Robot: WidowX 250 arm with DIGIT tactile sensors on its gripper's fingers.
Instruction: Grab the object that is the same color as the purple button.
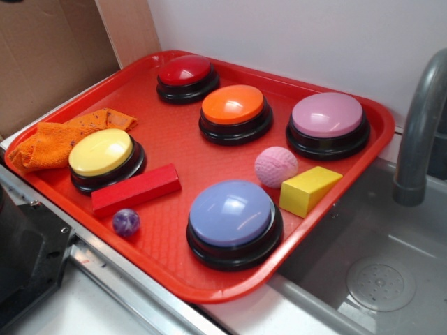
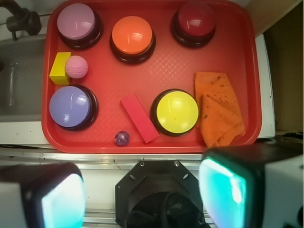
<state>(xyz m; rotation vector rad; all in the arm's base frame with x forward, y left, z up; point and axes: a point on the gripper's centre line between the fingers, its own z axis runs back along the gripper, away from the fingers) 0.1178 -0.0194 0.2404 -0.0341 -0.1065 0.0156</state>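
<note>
Claw (image 2: 142,199): fingers wide apart, empty, held high over the tray's near edge. Step: approach not yet begun; next move calls for descent onto the small ball and a narrow close.
Tray (image 1: 174,70): red, holds everything.
Purple button (image 1: 232,215): the colour reference.
Red block (image 1: 136,190): lies just beside the ball.
Ball (image 1: 126,222): tiny, glossy dark purple with pale marbling, near the tray's front rim, apart from the button.

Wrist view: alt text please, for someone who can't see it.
Looking down past the open claw at a red tray: a small purple marble sits near the front edge, between the purple button and a red block. Four more buttons, a pink ball, yellow wedge and orange cloth fill the rest.
</note>
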